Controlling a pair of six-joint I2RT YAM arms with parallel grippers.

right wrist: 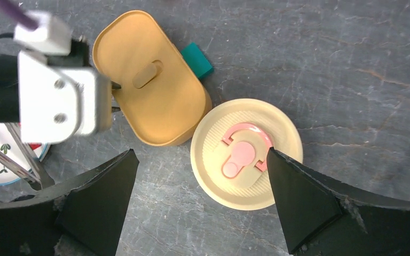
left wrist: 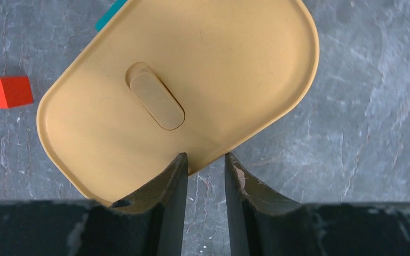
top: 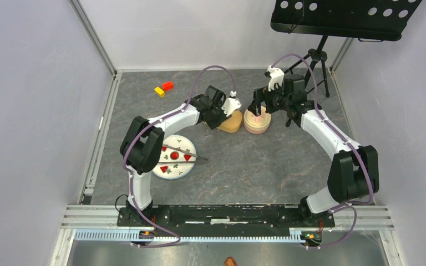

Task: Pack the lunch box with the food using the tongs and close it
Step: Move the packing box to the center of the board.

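Top external view: grey stone-look table (top: pixel 266 166), mottled and matte. The lunch box (top: pixel 230 123) sits near the middle. It is oblong with rounded ends, ochre matte plastic, lid on. Left wrist view shows the lid smooth, with a raised oval tab at its centre.

Just right of it, close or touching, is a round cream container (top: pixel 256 122) with a finely ribbed top and a glossy pink latch piece in the middle.

The left gripper (left wrist: pixel 205 157) is at the lunch box's near rim. Its black fingers (left wrist: pixel 173 181) are narrow with a slim gap, tips at the lid edge; can't tell whether they pinch it. The right gripper (right wrist: pixel 200 152) hangs over the round container with its black wedge-shaped fingers (right wrist: pixel 299 197) spread wide, holding nothing.

The tongs (top: pixel 187 151), thin straight grey metal, lie across a round white plate (top: pixel 169 174) with a small printed pattern. They are well apart from both grippers, one end past the plate's right rim. The small red wedges on that plate, beside the tongs, are part of the print.

A teal cube (right wrist: pixel 196 60) is against or just beside the lunch box's far side. A red cube (top: pixel 167 85) and a yellow cube (top: pixel 160 91) sit together far left. A black perforated music stand (top: pixel 338 16) is far right.
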